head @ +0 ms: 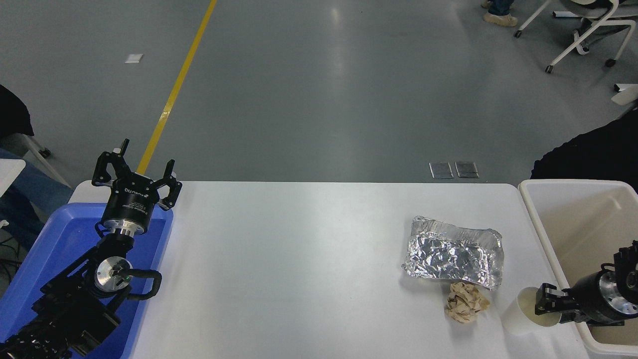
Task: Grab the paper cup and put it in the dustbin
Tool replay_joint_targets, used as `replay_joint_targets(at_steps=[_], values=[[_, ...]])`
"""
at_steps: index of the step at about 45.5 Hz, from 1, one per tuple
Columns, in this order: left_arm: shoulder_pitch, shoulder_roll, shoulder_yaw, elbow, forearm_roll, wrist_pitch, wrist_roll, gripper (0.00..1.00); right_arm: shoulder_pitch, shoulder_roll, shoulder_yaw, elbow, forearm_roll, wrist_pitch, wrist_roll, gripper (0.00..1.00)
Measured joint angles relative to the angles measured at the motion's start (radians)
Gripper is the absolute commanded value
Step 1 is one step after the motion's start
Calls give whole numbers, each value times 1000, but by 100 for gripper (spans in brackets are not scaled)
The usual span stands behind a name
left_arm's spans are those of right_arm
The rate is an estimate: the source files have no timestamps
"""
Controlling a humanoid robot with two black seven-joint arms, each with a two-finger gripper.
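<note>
At the lower right of the head view, the right gripper (544, 304) reaches in from the frame's right edge across the rim of the dustbin (541, 234), its black fingers (547, 293) laid over the mouth of the paper cup (518, 319). One finger appears to sit inside the cream interior and the rest by the near wall, a stance that suggests a pinch on the rim, and the jaws are closing on the paper. The cup stands upright on the white table (299, 259), near its lower right corner, just beside the bin's long wall, so a short lift and a swing to the right would probably carry it over the beige interior. Left of the cup lies a crumpled brown paper ball (464, 301), close but apart from it, and above that a crinkled silver foil tray (453, 252); both sit outside the gripper's reach line, leaving the approach from the bin side free. At the lower left of the frame the left gripper (135, 172) is parked over the blue tray (45, 259) with its fingers spread wide and nothing between them, well apart from the work
</note>
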Motion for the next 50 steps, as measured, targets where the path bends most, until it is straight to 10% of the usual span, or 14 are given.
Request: replay_joint_targets(at_steps=[50], values=[[0, 0, 1, 0, 0, -1, 0, 98, 675, -123, -92, 21, -32, 350, 5, 0]])
